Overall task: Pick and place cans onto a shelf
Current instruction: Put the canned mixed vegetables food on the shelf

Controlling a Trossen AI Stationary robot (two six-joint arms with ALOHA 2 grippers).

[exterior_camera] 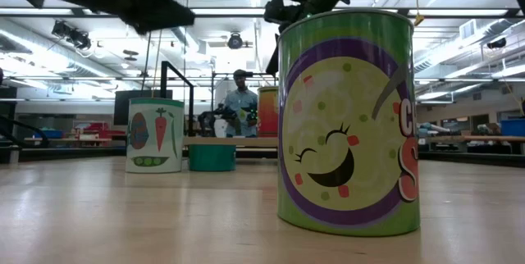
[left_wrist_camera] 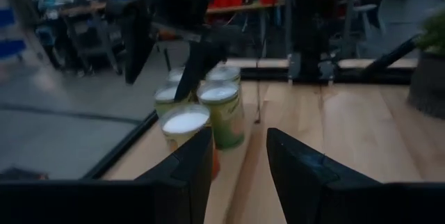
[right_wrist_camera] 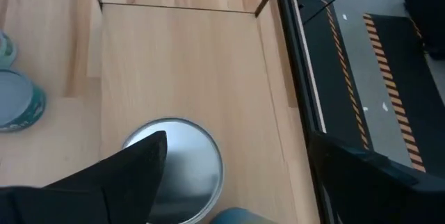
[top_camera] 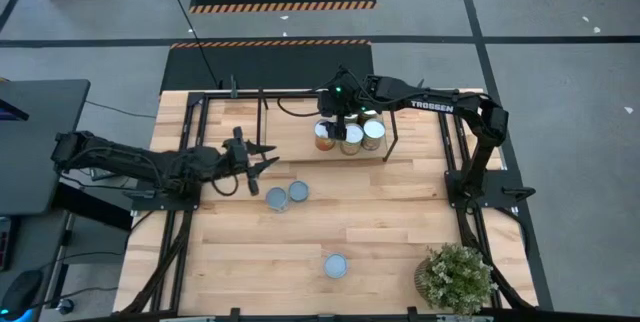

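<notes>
The shelf (top_camera: 290,134), a light board in a black rod frame, stands at the table's far middle. Several cans (top_camera: 351,139) stand on its right half, also seen in the left wrist view (left_wrist_camera: 224,109). My right gripper (top_camera: 342,114) hovers open above them; one silver can top (right_wrist_camera: 182,160) shows below its fingers, untouched. My left gripper (top_camera: 268,157) hangs open and level left of the shelf, pointing at the cans, with nothing between its fingers (left_wrist_camera: 240,172). Two cans (top_camera: 287,196) stand on their bases on the table near it, and a third can (top_camera: 336,265) stands toward the near edge.
A potted plant (top_camera: 457,277) sits at the near right corner. The shelf's left half (right_wrist_camera: 181,64) is bare board. In the low view the green can (exterior_camera: 344,116) stands close, with a carrot-label can (exterior_camera: 154,135) and a teal can (exterior_camera: 212,156) behind. A person (exterior_camera: 240,100) is beyond the table.
</notes>
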